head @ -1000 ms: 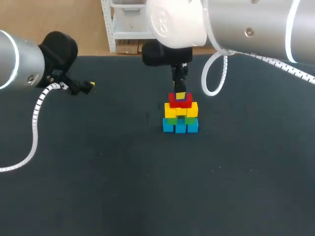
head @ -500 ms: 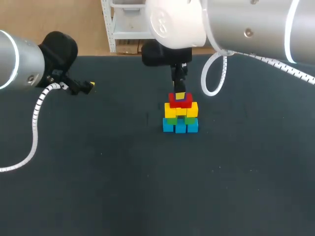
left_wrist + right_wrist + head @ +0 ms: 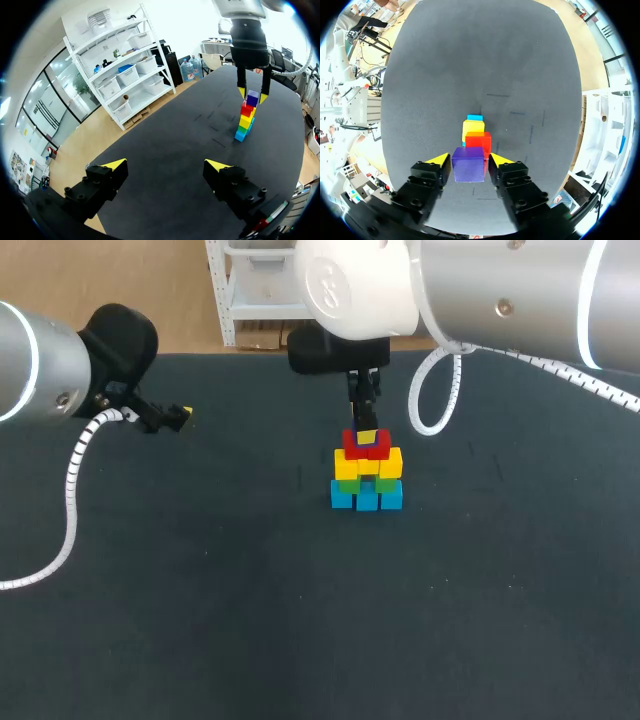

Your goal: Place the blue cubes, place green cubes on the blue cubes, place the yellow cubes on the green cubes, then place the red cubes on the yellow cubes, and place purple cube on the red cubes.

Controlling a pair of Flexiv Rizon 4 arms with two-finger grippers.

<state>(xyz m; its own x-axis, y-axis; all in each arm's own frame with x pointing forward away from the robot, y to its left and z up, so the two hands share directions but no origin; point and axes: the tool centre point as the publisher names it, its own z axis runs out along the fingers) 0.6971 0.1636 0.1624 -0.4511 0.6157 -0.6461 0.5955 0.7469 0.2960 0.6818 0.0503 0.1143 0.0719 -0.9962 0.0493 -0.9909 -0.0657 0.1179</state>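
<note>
Purple cube (image 3: pixel 468 164): on top of the red cubes (image 3: pixel 362 449), mid-table (image 3: pixel 300 620), inside the right gripper (image 3: pixel 468 160).
Stack: blue cubes (image 3: pixel 366 497), green cubes (image 3: pixel 385 483), yellow cubes (image 3: pixel 368 465) and red, layered in order.
Right gripper: around the purple cube; it's open and just clear of it.
Left gripper (image 3: pixel 167 167): spread wide, empty, well off to the side.
Remaining: looks like only retreat, provided the purple cube sits square.
</note>
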